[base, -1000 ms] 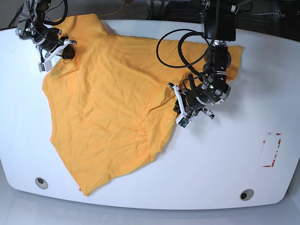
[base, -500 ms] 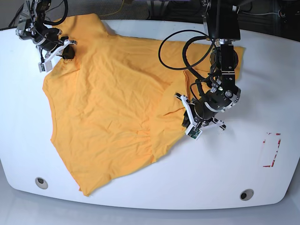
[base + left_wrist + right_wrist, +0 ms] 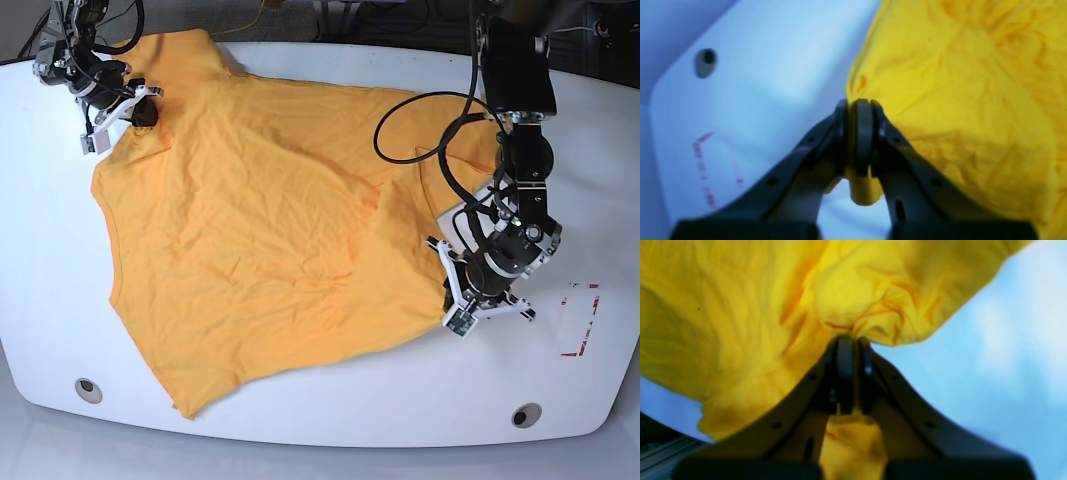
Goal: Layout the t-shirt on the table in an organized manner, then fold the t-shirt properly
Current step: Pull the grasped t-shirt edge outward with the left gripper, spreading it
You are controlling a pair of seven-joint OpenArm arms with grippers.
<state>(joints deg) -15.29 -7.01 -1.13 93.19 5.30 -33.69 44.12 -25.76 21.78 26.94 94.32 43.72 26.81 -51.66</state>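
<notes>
**Both arms pinch the t-shirt, spread across the table**

The t-shirt (image 3: 260, 240) lies opened out over most of the table (image 3: 330, 400), wrinkled but largely flat, reaching from about 11 o'clock near the far edge down to a pointed corner near 7 o'clock in the base view.

The left gripper (image 3: 447, 297) sits at roughly 4 o'clock of the garment, its jaws pressed together on the fabric's edge. In the left wrist view the left gripper (image 3: 857, 106) has a fold of yellow cloth clamped between its closed fingers (image 3: 863, 140), with a small tab of cloth poking out below them. At 9 o'clock from it in that view lies the red tape outline (image 3: 703, 156), and a grey grommet (image 3: 705, 61) sits at 10 o'clock.

The right gripper (image 3: 140, 108) is at 11 o'clock of the shirt, near the far corner of the table. The right wrist view shows the right gripper (image 3: 848, 340) closed tight on a bunched gather of cloth, the fabric puckering around the grip.
</notes>
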